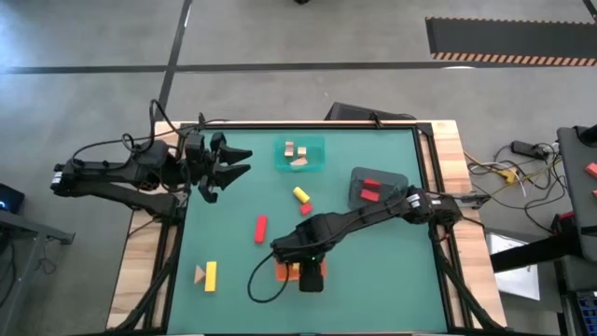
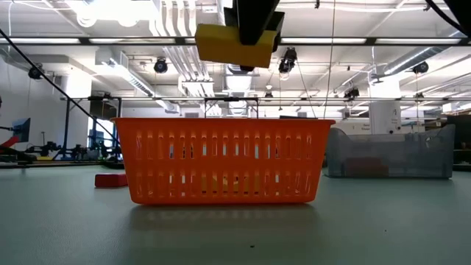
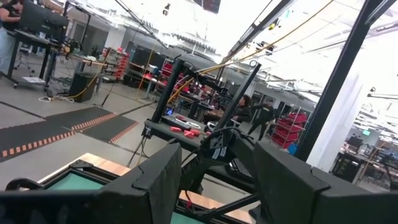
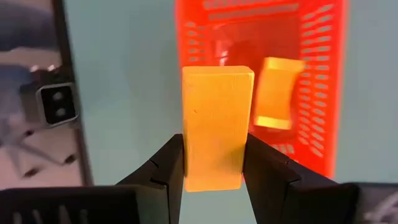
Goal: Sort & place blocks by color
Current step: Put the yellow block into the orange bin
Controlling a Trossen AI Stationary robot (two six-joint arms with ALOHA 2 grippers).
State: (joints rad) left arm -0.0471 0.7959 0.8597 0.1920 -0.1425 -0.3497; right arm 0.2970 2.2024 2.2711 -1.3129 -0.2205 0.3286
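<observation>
My right hand [image 4: 213, 163] pinches a yellow block [image 4: 216, 126] above the orange basket [image 2: 224, 160], where another yellow block [image 4: 274, 92] lies. My left hand [image 1: 224, 163], fingers apart and empty, waits at the tabletop [image 1: 373, 271] edge.

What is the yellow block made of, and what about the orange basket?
The yellow block held in the right pincer looks like painted wood: flat matte faces, crisp edges, a faint speck on the paint. The orange basket looks like moulded plastic: thin slotted walls you can see through, with a slight shine. Neither is certain from looks alone.
</observation>
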